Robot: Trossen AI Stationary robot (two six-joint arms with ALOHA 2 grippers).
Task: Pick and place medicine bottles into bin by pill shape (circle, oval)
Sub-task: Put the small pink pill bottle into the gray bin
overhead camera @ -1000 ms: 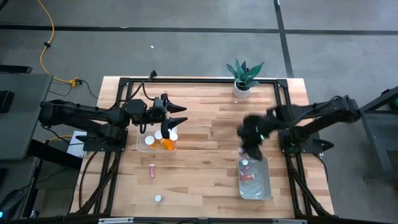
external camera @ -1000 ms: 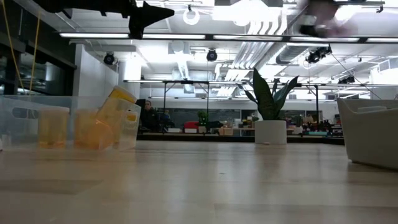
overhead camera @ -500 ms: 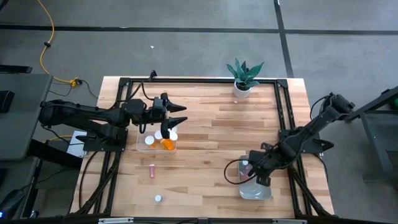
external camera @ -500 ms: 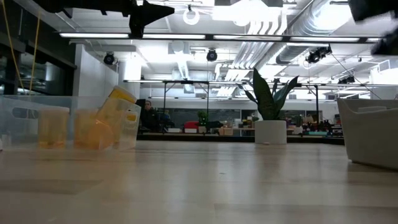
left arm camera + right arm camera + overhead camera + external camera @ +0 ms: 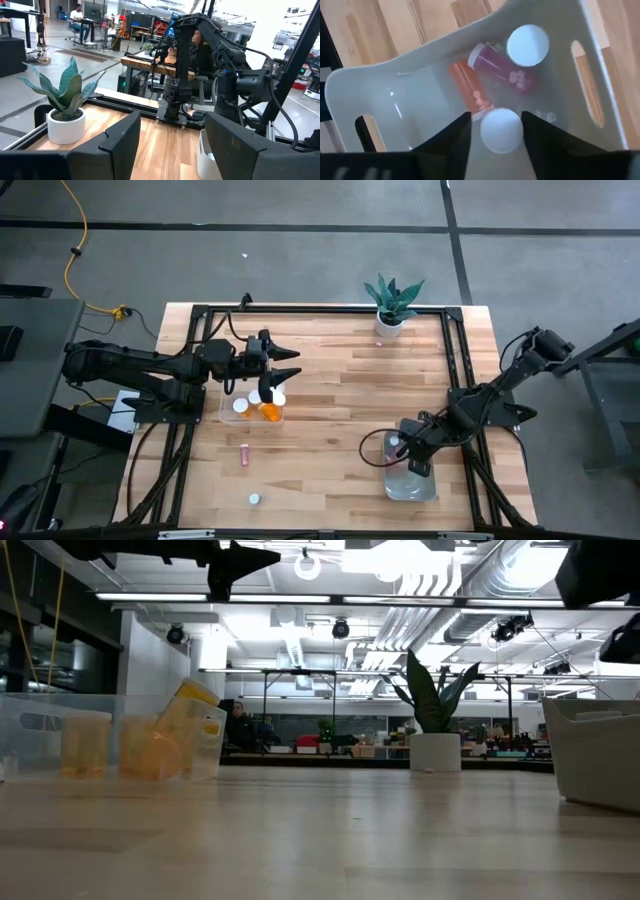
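My right gripper (image 5: 408, 452) (image 5: 496, 117) points down into the pale right bin (image 5: 412, 483) near the table's front right, fingers apart. A medicine bottle's white cap (image 5: 501, 130) shows end-on between them. In the bin lie a reddish bottle (image 5: 506, 74), an orange bottle (image 5: 466, 89) and another white-capped one (image 5: 528, 45). My left gripper (image 5: 290, 366) (image 5: 170, 145) hovers open and level above the clear left bin (image 5: 226, 418), which holds orange bottles (image 5: 270, 412). A reddish bottle (image 5: 244, 454) and a white-capped one (image 5: 254, 499) lie on the table. My right gripper comes from above with one finger (image 5: 445, 145) on each side of the white cap (image 5: 492, 137) of a bottle inside the bin. A slit shows between the cap and that finger. Whether the other finger touches the cap, I cannot tell.
A potted plant (image 5: 392, 305) stands at the far edge, right of the middle. Black frame rails (image 5: 320, 309) run around the wooden top. The middle of the table between the two bins is bare wood (image 5: 330, 430).
My right gripper has swung from above the table's middle right toward the near edge and sunk over the right bin, tipping to point more steeply down. In the last half second it has hardly moved. My left gripper has kept still.
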